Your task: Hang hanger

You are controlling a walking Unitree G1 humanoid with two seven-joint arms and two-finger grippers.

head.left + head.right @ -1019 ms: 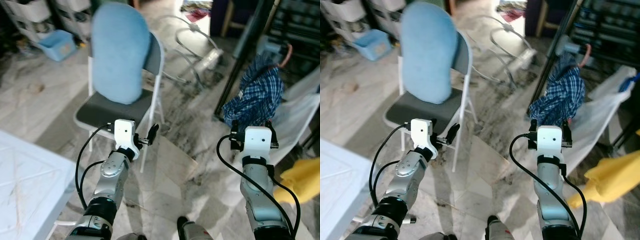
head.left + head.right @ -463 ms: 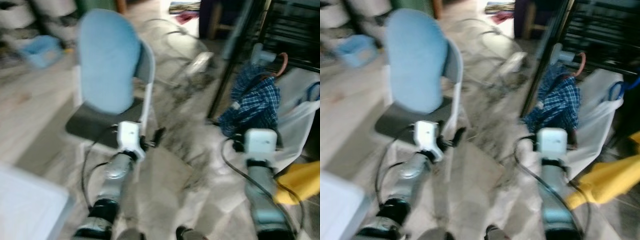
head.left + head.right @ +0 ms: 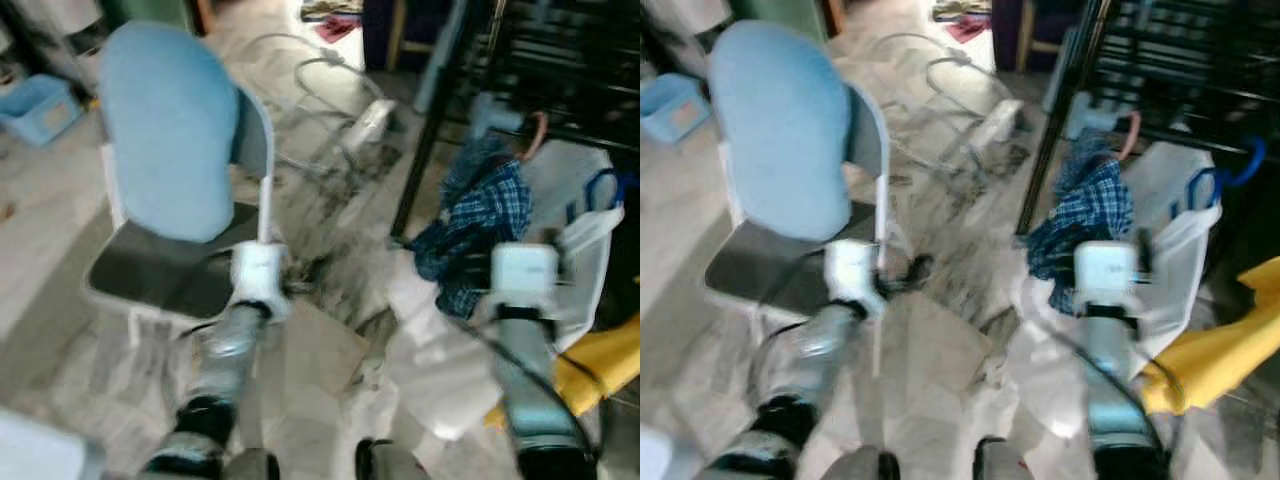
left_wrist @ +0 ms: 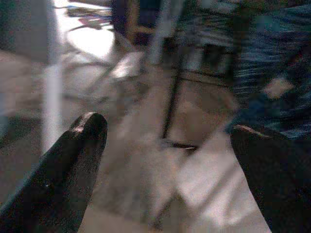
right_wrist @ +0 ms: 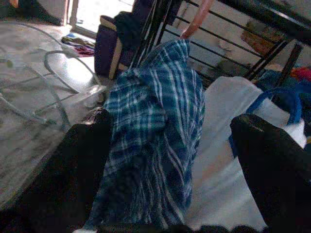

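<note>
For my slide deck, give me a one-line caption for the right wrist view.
Open right gripper facing a blue plaid shirt hung on a dark rack.

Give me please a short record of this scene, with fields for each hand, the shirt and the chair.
left hand: open, holds nothing, raised beside the chair
right hand: open, pointed at the shirt
plaid shirt: blue checked, hangs bunched from a pink hanger hook at the dark rack
chair: blue padded back, grey seat
image: blurred

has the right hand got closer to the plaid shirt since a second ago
Yes. The whole view has shifted, so the camera moved. The right hand points at the plaid shirt hanging on the black rack, fingers open.
</note>
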